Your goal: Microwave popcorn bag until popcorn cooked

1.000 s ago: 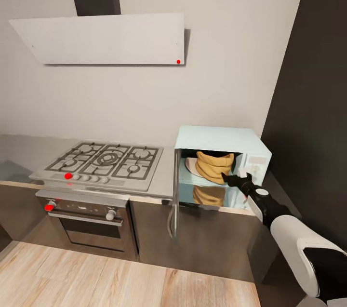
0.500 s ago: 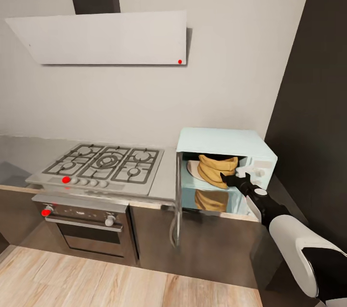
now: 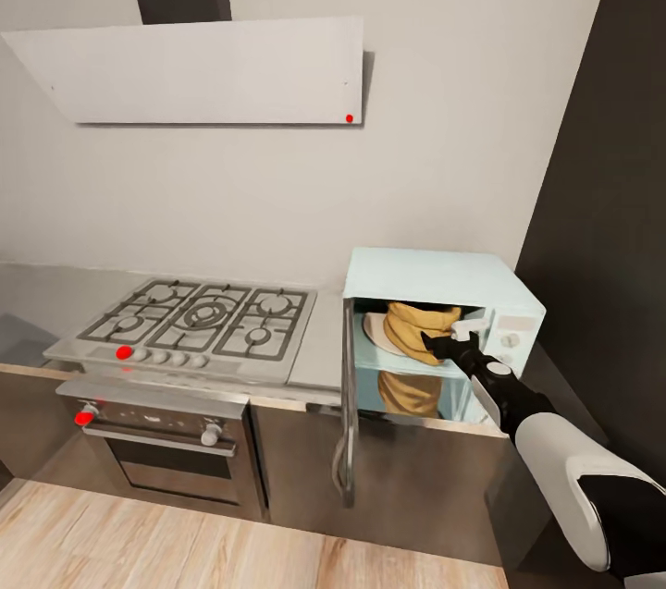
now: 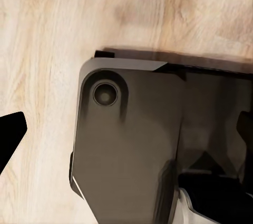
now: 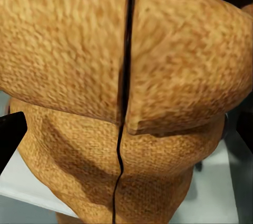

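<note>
- The microwave (image 3: 444, 293) stands on the worktop (image 3: 319, 353), at the right end, just beside the dark tall wall panel (image 3: 601, 201).
- Its door (image 3: 348, 404) is swung open to the left and is seen edge-on, hanging out over the near edge of the worktop.
- The popcorn bag (image 3: 418, 330) sits upright inside the microwave, on a white plate (image 3: 375, 327). A tan reflection of it shows on the worktop in front of the microwave.
- The right pincer (image 3: 442, 347) is at the mouth of the cavity, at the near right side of the bag. In the right wrist view the bag (image 5: 126, 103) is very close, and one dark fingertip (image 5: 10, 139) shows at each side edge with the bag between them, so the pincer is released. Whether the fingers touch the bag, I cannot tell.
- The left wrist view looks down on the wooden floor (image 4: 47, 50) and the robot's dark base (image 4: 137, 150). The dark fingertips (image 4: 9, 132) of the left pincer stand apart at the two side edges, so it is released and holds nothing.
- A gas hob (image 3: 199, 316) lies left of the microwave, with a steel oven (image 3: 162, 450) below and a white hood (image 3: 203, 71) above.
</note>
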Tool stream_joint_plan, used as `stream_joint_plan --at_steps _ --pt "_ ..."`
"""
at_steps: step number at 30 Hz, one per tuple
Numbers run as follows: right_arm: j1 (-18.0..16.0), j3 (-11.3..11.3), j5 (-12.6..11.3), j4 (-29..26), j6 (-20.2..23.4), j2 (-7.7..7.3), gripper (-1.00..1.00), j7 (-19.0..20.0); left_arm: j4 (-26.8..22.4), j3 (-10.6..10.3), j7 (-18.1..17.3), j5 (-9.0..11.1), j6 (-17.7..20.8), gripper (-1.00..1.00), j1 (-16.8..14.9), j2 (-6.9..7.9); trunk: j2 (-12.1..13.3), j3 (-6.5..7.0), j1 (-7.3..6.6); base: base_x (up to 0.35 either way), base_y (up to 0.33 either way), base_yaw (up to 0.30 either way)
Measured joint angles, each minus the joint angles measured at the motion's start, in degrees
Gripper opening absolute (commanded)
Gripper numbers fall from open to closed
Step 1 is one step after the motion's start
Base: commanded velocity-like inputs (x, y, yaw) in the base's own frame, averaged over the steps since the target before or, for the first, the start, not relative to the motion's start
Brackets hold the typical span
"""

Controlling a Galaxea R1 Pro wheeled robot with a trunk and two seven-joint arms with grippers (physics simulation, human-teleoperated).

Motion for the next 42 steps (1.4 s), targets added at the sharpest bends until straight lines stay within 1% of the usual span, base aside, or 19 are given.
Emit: stream_joint_plan --at_steps 6,11,20,25,35,42 --pt "0.0 0.0 -0.03 0.0 0.0 0.0 1.0 0.0 0.0 0.0 0.0 0.0 0.0 1.0 0.0 0.0 0.0 0.0 0.0 0.013 0.001 0.0" --pt "0.01 0.0 -0.02 0.0 0.0 0.0 1.0 0.0 0.0 0.0 -0.02 0.0 0.0 1.0 0.0 0.0 0.01 0.0 -0.01 0.19 0.0 0.0" --pt "0.0 0.0 0.0 0.0 0.0 0.0 1.0 0.0 0.0 0.0 0.01 0.0 0.0 1.0 0.0 0.0 0.0 0.0 0.0 0.009 0.004 0.0" --pt "0.01 -0.01 0.01 0.0 0.0 0.0 1.0 0.0 0.0 0.03 0.0 0.0 0.0 1.0 0.0 0.0 -0.01 0.0 0.0 0.08 0.171 0.0" --pt "0.0 0.0 0.01 0.0 0.03 0.0 1.0 0.0 0.0 0.0 0.0 0.0 0.0 1.0 0.0 0.0 0.0 0.0 0.0 0.006 0.009 0.0" --pt "0.01 -0.01 0.01 0.0 0.05 0.0 1.0 0.0 0.02 0.0 0.0 0.0 0.02 1.0 -0.03 0.0 0.0 0.0 0.0 0.143 0.125 0.0"
